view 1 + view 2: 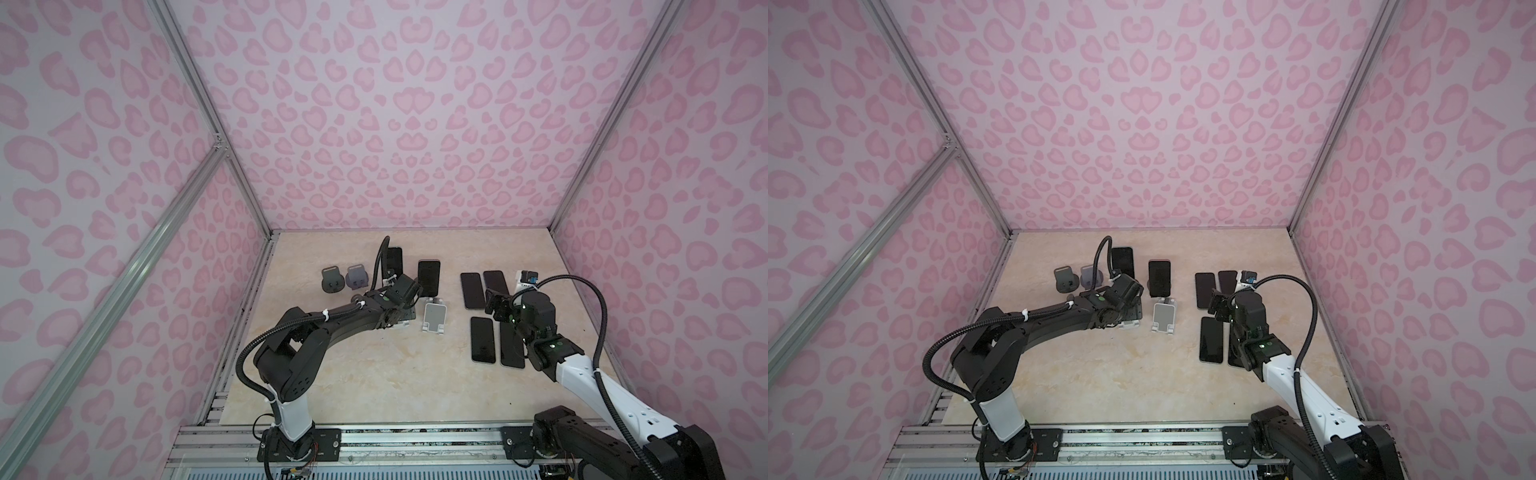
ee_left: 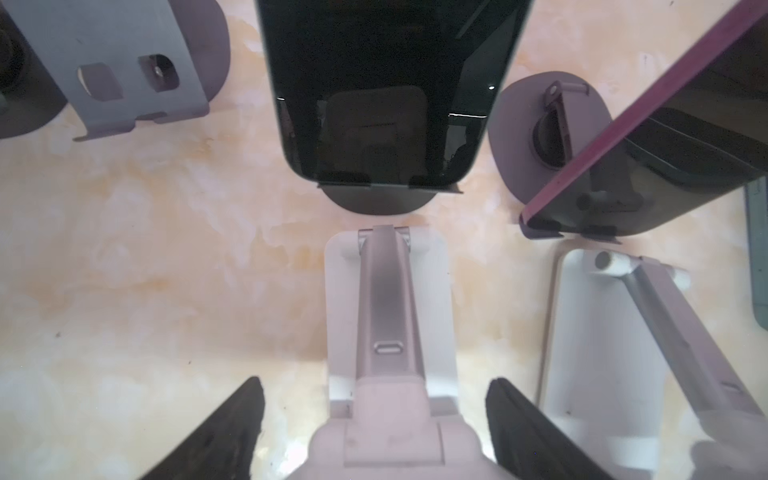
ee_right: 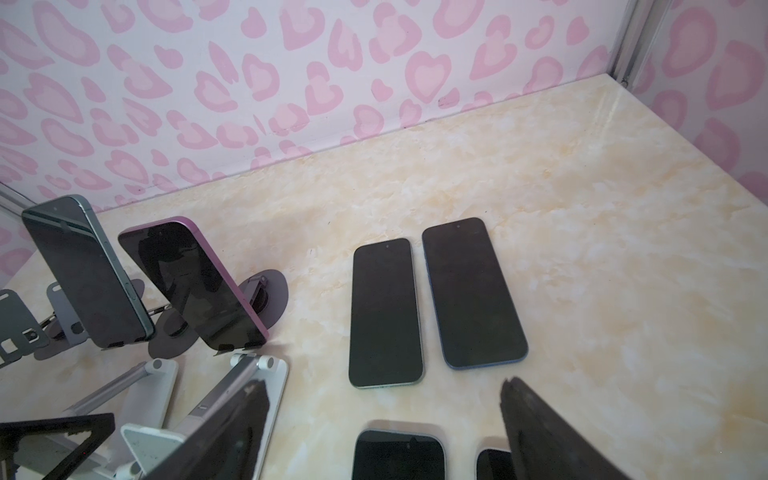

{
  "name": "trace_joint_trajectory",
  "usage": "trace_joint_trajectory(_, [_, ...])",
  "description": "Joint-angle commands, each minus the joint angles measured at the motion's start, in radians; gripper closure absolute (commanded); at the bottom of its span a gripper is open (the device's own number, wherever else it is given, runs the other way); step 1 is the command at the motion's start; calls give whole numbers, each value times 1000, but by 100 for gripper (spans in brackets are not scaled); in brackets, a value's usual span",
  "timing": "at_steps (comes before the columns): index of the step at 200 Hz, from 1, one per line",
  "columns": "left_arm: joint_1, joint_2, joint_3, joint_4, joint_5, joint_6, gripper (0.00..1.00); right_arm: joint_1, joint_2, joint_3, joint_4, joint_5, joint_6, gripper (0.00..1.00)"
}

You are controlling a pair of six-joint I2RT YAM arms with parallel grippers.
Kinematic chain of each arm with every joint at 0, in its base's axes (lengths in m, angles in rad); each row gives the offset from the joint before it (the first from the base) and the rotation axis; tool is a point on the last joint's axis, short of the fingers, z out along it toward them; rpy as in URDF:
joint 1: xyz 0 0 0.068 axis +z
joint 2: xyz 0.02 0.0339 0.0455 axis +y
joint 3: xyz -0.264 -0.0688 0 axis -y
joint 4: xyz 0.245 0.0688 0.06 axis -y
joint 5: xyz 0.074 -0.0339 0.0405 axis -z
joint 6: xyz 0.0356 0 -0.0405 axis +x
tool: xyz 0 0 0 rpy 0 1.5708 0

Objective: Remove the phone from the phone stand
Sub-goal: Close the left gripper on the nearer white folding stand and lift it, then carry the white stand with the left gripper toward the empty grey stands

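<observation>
- No text, brand, number or sign can be read in any view.
- The small white-and-blue box (image 1: 527, 279), seen in both top views, is too blurred to tell whether it carries print.

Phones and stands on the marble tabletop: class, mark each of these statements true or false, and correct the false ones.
1. Four black-screened phones lie flat on the beige marble tabletop. True.
2. Every phone stand is empty. False: the purple-edged phone and the dark green-edged phone lean on dark round-based stands.
3. The right gripper grips a phone. False: its jaws are open and hold nothing.
4. The jaws of the left gripper stand either side of a white folding stand. True.
</observation>
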Motion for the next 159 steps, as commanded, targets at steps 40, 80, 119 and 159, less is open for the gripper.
trace_joint_trajectory(40, [2, -30, -27, -6, -49, 16, 20, 2, 1, 0, 27, -5, 5, 10])
trace_joint_trajectory(80, [2, -62, -53, -2, -73, 25, 32, 2, -3, -4, 21, -4, 6, 11])
trace_joint_trajectory(119, [2, -84, -66, -8, -97, 39, 40, 2, -12, -6, 18, -4, 5, 11])
trace_joint_trajectory(159, [85, -182, -143, -8, -153, 50, 41, 2, -20, -7, 17, -15, 10, 12])
